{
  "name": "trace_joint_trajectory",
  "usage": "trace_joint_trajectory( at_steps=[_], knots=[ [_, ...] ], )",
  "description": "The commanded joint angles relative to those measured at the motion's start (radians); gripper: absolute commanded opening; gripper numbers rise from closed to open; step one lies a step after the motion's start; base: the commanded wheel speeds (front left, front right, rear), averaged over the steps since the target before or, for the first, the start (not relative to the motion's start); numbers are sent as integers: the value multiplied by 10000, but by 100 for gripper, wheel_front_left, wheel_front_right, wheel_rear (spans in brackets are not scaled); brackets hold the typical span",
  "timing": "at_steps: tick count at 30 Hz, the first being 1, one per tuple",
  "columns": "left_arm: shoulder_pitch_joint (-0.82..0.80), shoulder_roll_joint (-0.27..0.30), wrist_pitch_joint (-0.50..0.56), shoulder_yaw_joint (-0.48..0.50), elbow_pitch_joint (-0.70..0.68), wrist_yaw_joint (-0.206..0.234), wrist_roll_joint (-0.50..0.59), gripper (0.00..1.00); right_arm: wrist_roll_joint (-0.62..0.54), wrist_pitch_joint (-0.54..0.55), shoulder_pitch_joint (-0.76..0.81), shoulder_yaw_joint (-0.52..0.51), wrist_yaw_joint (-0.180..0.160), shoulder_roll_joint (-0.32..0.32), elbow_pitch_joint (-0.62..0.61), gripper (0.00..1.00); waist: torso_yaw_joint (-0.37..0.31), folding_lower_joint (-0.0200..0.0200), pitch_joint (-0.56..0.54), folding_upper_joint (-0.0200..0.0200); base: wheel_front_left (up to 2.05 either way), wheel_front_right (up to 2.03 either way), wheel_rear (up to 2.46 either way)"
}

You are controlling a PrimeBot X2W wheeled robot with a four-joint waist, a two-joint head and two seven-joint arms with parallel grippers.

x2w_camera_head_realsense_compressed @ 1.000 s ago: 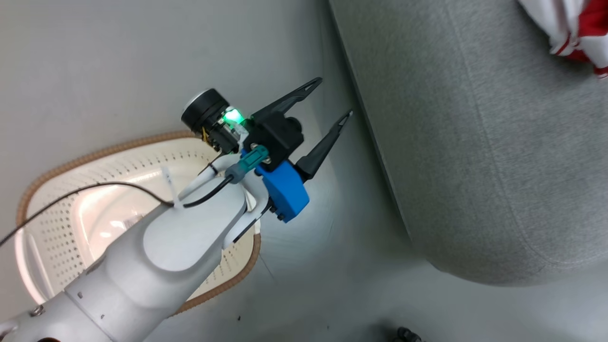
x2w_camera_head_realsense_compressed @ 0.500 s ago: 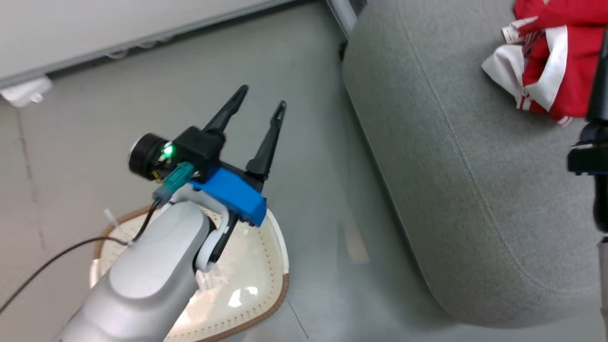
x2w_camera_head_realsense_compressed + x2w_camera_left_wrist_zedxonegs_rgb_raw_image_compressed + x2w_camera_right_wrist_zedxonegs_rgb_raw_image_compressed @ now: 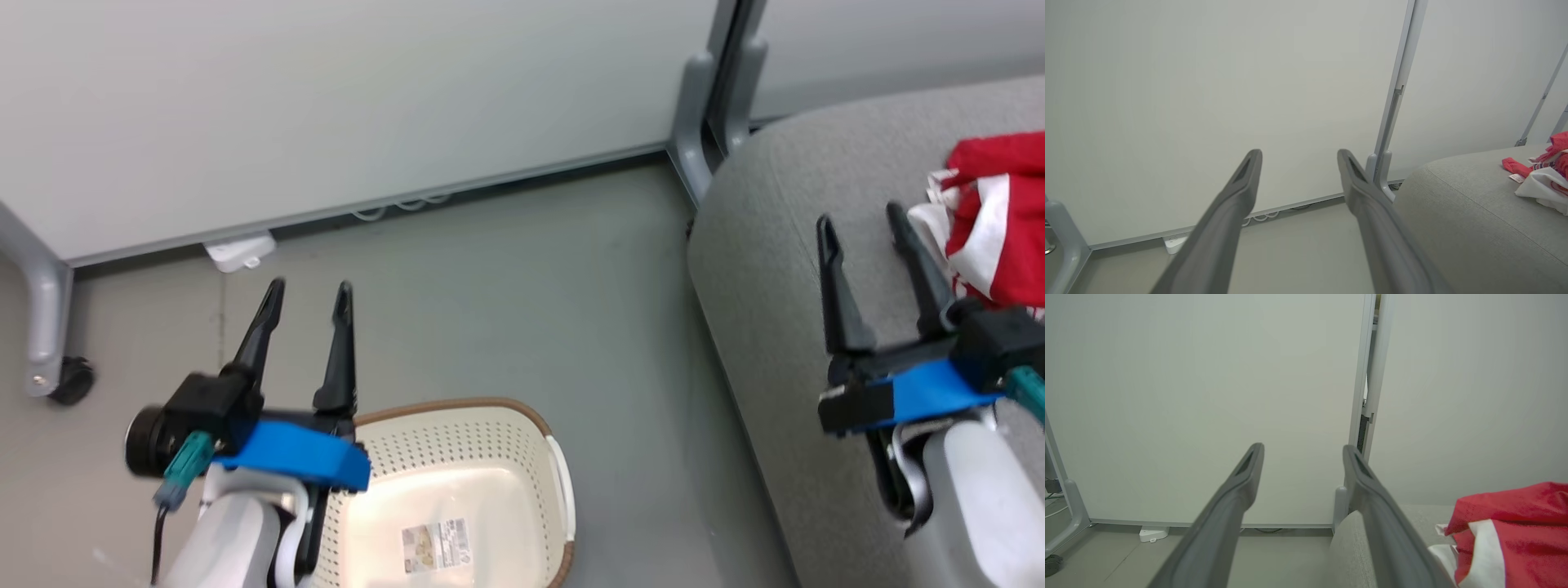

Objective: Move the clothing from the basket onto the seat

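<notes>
The red and white clothing [image 3: 992, 212] lies crumpled on the grey seat [image 3: 775, 245] at the right; it also shows in the left wrist view as clothing [image 3: 1543, 175] and in the right wrist view as clothing [image 3: 1506, 531]. The cream basket [image 3: 457, 498] with a brown rim stands on the floor at the bottom, holding only a paper label. My left gripper [image 3: 309, 292] hangs open over the basket's far left corner, fingers pointing at the partition. My right gripper [image 3: 861, 220] is open above the seat, just left of the clothing, gripping nothing.
A pale partition panel [image 3: 326, 98] runs along the back, with a grey post [image 3: 718, 90] by the seat's corner and a castor foot [image 3: 69, 380] at the left. A small white box [image 3: 238, 251] lies at the panel's base. Grey floor [image 3: 531, 310] separates basket and seat.
The head camera has swung up and level, so the whole scene shifted. The left arm rose and now shows at the lower left with its fingers pointing up, and the right gripper came into view over the seat.
</notes>
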Motion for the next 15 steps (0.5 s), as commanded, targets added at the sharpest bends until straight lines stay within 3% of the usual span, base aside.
trace_joint_trajectory(
  at_steps=[1, 15],
  knots=[
    [335, -58, -30, 246, -85, -52, 111, 100, 33, -3, 310, 13, -11, 61, 35, 100, 382, 2, -423, 0, 0, 0, 0],
    [2496, -1156, -31, 2429, -332, -1136, 1307, 100, 256, -5, 2491, -545, -11, 536, 66, 100, 939, 2, -1475, 0, 0, 0, 0]
  ],
)
